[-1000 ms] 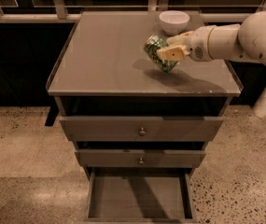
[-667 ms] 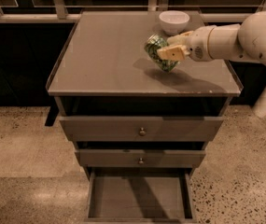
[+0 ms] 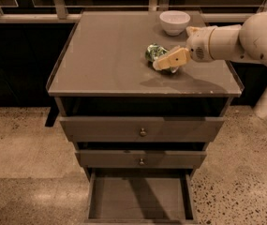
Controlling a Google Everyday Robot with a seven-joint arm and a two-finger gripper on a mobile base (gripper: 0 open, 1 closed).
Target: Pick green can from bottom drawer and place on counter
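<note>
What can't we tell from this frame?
All in the camera view:
- Green can: right side hidden by the gripper over the counter.
- Bottom drawer: front cut off by the bottom edge.
- Upper drawers: insides lost in shadow.
- Arm: cut off at the right edge.

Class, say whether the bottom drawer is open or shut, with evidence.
Open: the bottom drawer is pulled out, its inside floor visible. The end effector is above the counter, beside the green can.
</note>
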